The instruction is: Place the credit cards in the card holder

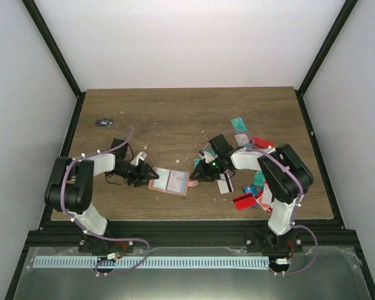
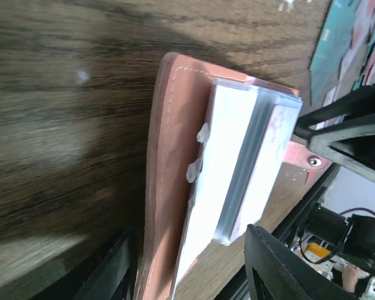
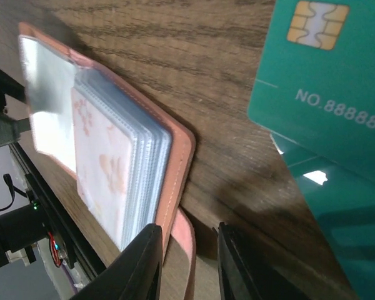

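The salmon-pink card holder [image 1: 172, 181] lies open on the table between my two grippers, its clear sleeves up. My left gripper [image 1: 145, 177] is open at its left edge; in the left wrist view its jaws [image 2: 194, 278] straddle the holder's cover [image 2: 169, 187]. My right gripper [image 1: 197, 175] is open at the holder's right edge; in the right wrist view [image 3: 187, 265] the pink tab [image 3: 189, 250] lies between its fingers. The credit cards [image 1: 250, 187] lie scattered to the right. A teal card [image 3: 319, 75] lies just beyond the holder [image 3: 175, 162].
More cards lie farther right: a teal one [image 1: 239, 124], a white-pink one [image 1: 242, 139], red ones [image 1: 245, 201]. A tiny dark object [image 1: 104, 122] sits at the far left. The table's front edge [image 1: 194, 219] is close in front of the holder.
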